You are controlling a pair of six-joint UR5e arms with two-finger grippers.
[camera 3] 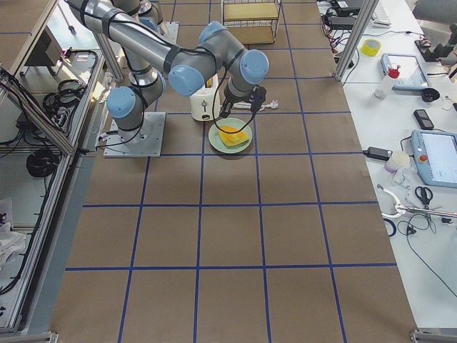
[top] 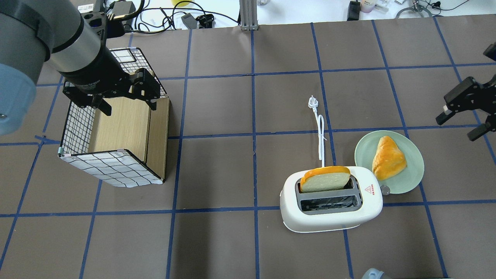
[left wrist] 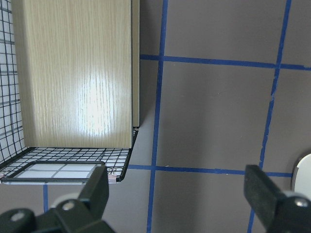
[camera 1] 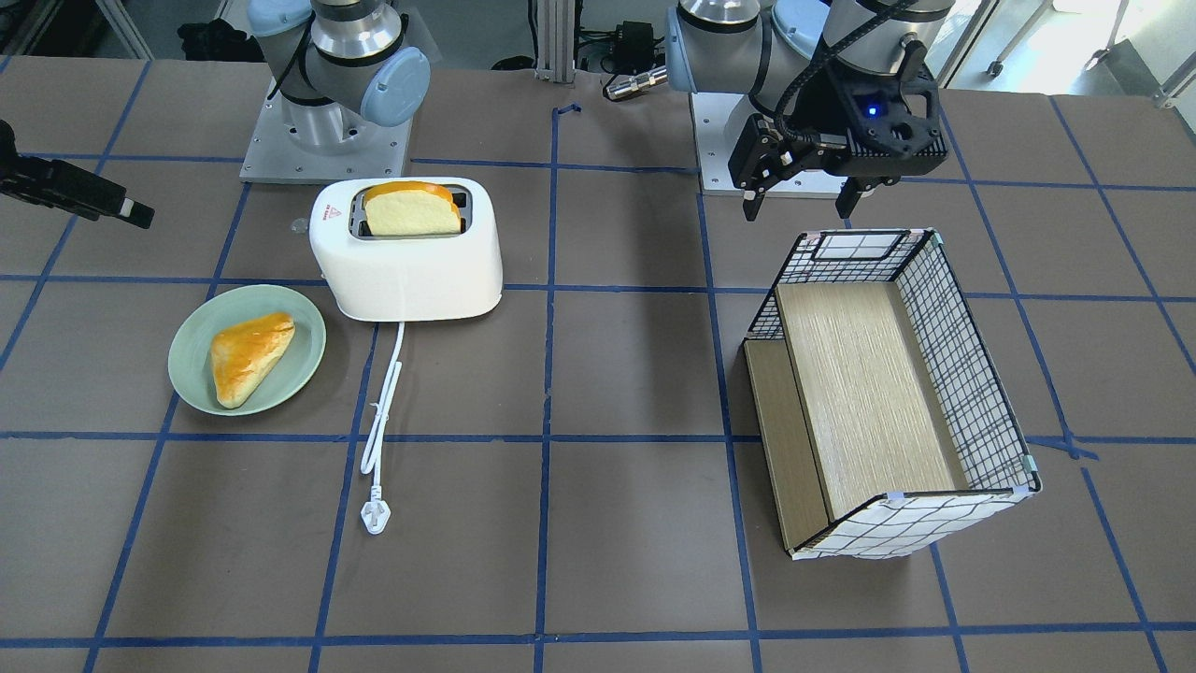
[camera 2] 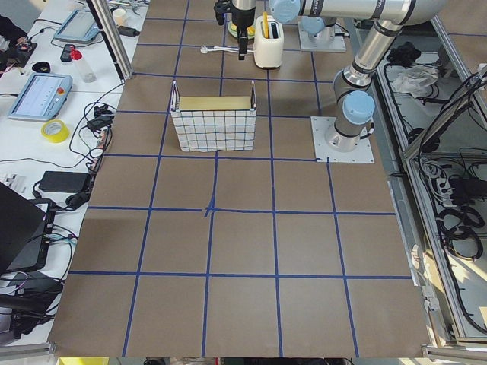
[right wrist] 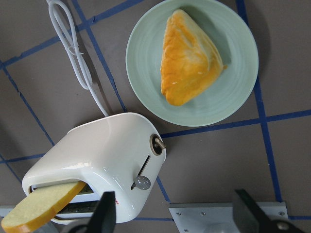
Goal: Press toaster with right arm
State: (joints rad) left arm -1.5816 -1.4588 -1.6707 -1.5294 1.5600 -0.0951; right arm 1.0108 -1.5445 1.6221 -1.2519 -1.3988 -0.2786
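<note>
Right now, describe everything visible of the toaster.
The toaster is white, rounded, plastic-looking, upright on the table beside a green plate. A bread slice stands in the slot farther from the robot; the other slot is empty. A red triangle marks one end, whose face carries a lever knob and a dial. Its white cord trails to an unplugged plug. Nothing grips it.

Green plate [camera 1: 190,369] holding a golden pastry [camera 1: 250,357], checked wire box [camera 1: 967,374] with wooden panels [camera 1: 864,383], upright bread slice [camera 1: 411,215]
</note>
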